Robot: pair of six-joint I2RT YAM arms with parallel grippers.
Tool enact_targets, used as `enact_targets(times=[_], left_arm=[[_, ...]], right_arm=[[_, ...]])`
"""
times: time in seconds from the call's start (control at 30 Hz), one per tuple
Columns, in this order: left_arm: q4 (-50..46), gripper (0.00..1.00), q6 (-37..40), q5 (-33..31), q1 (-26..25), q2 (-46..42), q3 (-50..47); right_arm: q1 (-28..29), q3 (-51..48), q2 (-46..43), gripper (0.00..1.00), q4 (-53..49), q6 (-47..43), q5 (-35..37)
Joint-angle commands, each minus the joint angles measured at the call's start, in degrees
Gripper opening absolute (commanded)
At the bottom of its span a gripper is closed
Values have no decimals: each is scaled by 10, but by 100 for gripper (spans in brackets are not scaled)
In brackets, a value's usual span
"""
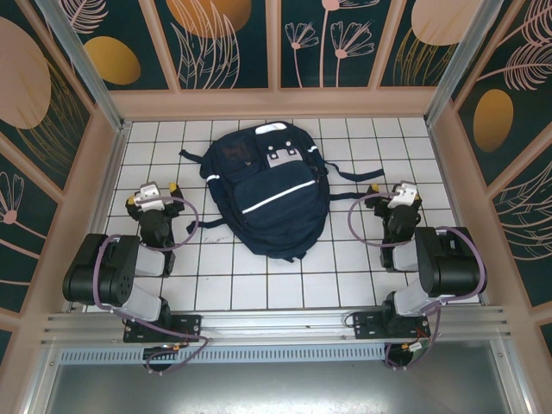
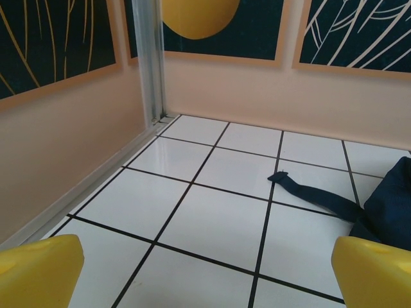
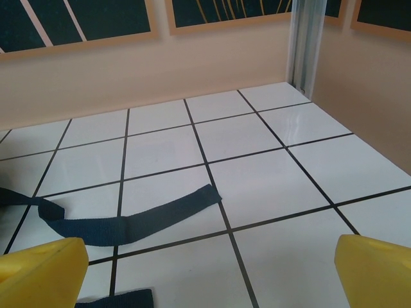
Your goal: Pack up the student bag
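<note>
The student bag (image 1: 269,190), a large navy backpack with a white stripe and grey front patches, lies flat in the middle of the white tiled table. My left gripper (image 1: 153,195) rests to its left, open, with nothing between its yellow fingertips (image 2: 38,269). In the left wrist view a dark strap (image 2: 314,192) and the bag's edge (image 2: 392,202) lie at the right. On the bag's right my right gripper (image 1: 397,191) stands open and empty too. A loose strap (image 3: 138,221) lies on the tiles just ahead of its left fingertip (image 3: 42,273).
Peach walls enclose the table (image 1: 224,280) on three sides, with metal corner posts (image 2: 151,61) at the back. Straps (image 1: 345,175) trail from both sides of the bag. Bare tiles stretch between the bag and the arm bases.
</note>
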Motion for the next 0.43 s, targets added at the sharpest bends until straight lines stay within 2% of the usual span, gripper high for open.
enact_targets(times=[0.0, 0.4], left_arm=[[3, 99, -9, 4, 3, -1, 6], [-1, 99, -10, 9, 3, 0, 9]], right_arm=[[-4, 10, 4, 99, 6, 13, -10], [-4, 9, 3, 99, 9, 12, -10]])
